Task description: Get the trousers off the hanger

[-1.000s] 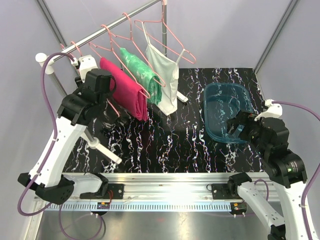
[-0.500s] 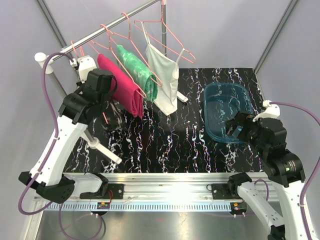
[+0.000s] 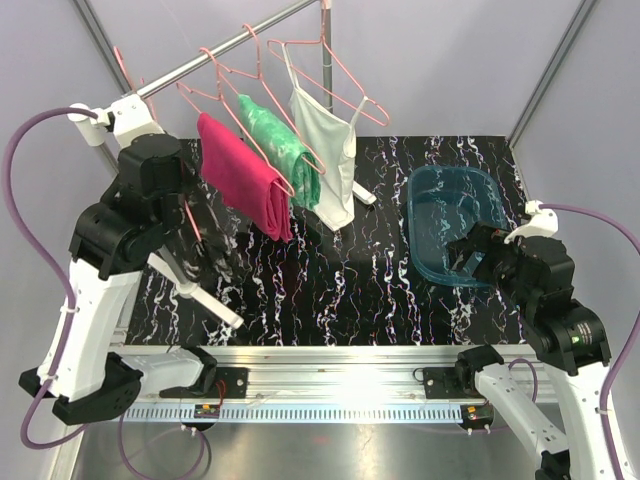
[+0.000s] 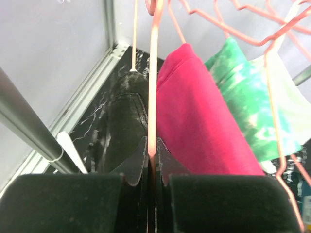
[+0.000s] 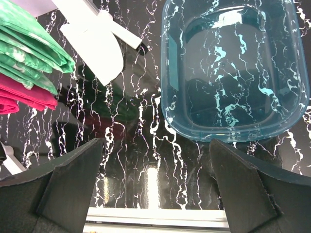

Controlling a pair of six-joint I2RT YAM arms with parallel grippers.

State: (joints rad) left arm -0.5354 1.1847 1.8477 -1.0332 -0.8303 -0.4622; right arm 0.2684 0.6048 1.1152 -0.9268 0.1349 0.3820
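Left pincer is clenched on a pink wire hanger, whose wire runs straight up from between its two black fingers. Just left of that wire hang the black trousers, draped soft and folded. Whether the gripped hanger is the one carrying them, the wrist view does not settle, though it looks likely. Just to the right hang the plain magenta-pink trousers, then the mottled green and white trousers. All three pairs are on hangers along the slanting grey metal rail, and the white strappy tank top is farthest along. The right pincer is released, fingers spread wide. It hovers over the black marble-patterned worktop, at the near rim of a translucent blue plastic tub, well apart from the garments.

The step in hand appears to be securing the hanger of the first pair, with nothing stripped off yet. Next, the left arm probably has to steady or tilt that hanger. The cloth could then slide or be drawn off its bar, likely by the right arm reaching across. A tug that drags the neighbouring hangers along the rail is the thing to avoid.
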